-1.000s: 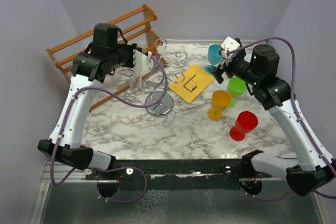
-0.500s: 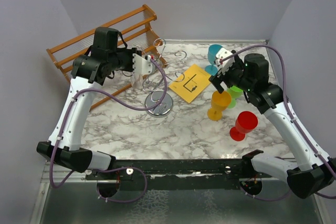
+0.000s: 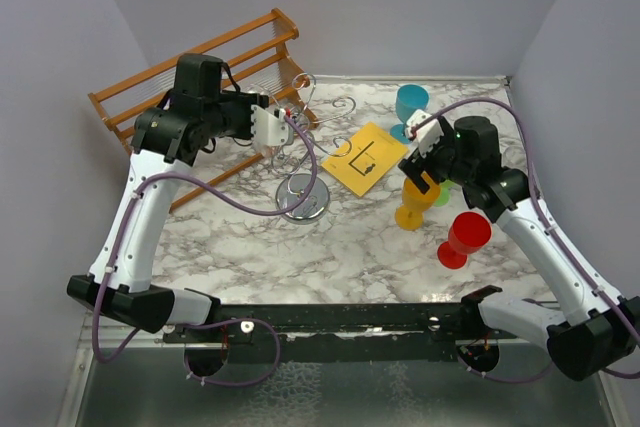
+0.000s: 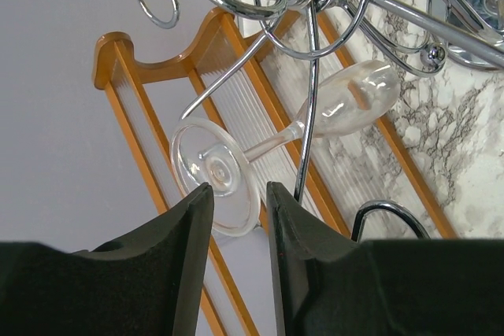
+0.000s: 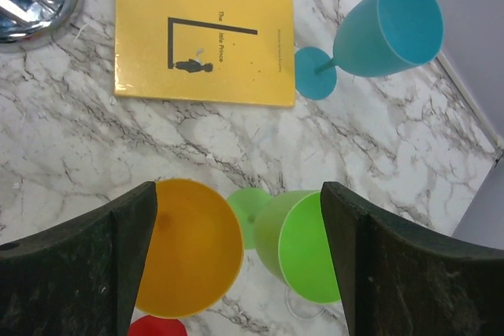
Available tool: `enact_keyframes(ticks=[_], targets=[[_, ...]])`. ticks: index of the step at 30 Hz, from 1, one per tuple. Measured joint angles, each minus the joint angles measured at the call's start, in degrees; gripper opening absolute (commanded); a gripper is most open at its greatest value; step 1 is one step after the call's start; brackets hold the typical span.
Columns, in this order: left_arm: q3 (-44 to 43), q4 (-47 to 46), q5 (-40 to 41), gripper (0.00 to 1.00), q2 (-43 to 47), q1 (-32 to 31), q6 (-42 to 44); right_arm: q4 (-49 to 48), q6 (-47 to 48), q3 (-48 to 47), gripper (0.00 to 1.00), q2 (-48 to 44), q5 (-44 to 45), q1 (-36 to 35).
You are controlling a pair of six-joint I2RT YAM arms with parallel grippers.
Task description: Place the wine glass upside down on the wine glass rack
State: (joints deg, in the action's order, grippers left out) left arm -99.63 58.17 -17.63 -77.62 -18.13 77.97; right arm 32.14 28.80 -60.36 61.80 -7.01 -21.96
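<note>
Goblets stand nearest, right of the wine glass rack [image 3: 303,197] on the marble table [image 3: 300,257]: a red goblet [image 3: 465,235] in front, then an orange goblet [image 3: 412,209] and a green goblet [image 5: 303,245], with the right gripper [image 5: 236,210] hanging just above those two, its jaws spread wide and holding nothing; a yellow book [image 3: 364,159] lies flat just right of the rack's round base. On the rack's left side the wine glass [image 4: 346,108] hangs bowl down, its stem slotted in a chrome wire arm; the left gripper [image 4: 239,194] sits just beside its foot, fingers slightly parted, not pinching it. Behind the rack a blue goblet [image 3: 410,102] stands to the right and a wooden shelf rack [image 3: 200,52] to the left.
</note>
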Motion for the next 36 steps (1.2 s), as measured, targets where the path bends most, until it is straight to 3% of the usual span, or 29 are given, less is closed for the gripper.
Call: enact_keyframes(ticks=[7,11,21,30,36], targets=[[-1.6,1.1,0.0,0.48,0.5,0.0,-0.1,3.0,-0.2,0.0,0.79,0.8,-0.1,2.3],[-3.0,2.1,-0.2,0.60,1.0,0.0,-1.0,6.1,-0.9,0.0,0.75,1.3,-0.8,4.3],[-6.7,2.8,-1.4,0.78,3.0,0.0,-6.6,11.0,-2.4,0.4,0.60,0.1,-2.7,7.5],[-8.0,2.8,-3.6,0.79,3.8,0.0,-10.4,11.7,-3.8,1.1,0.42,0.9,-2.9,7.8],[-8.6,3.0,-4.1,0.80,4.0,0.0,-11.1,11.8,-4.3,1.1,0.39,3.6,-3.0,7.8]])
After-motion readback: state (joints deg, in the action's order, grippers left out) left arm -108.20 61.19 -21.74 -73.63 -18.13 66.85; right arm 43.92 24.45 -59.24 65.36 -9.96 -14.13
